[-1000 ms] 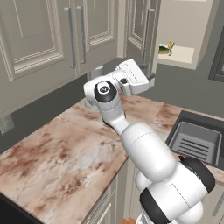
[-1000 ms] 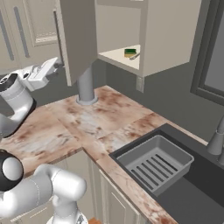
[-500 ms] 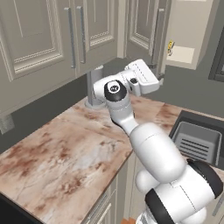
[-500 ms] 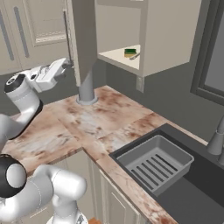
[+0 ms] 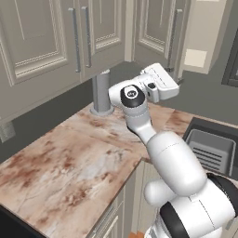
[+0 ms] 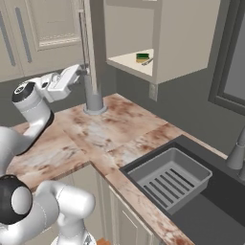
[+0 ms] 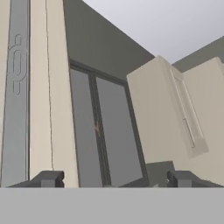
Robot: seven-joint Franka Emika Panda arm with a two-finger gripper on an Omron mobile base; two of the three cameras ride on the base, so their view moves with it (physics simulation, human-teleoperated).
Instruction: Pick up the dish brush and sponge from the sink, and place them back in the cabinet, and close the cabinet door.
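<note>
Right base view: tool (image 6: 82, 72) has swung nearer the cabinet door (image 6: 91, 48).

Taupe cabinet door (image 6: 94, 43) just beside the white gripper (image 6: 82, 72); beyond it a green-and-yellow sponge (image 6: 142, 57); below, brown-veined marble counter (image 6: 115, 129).
</note>
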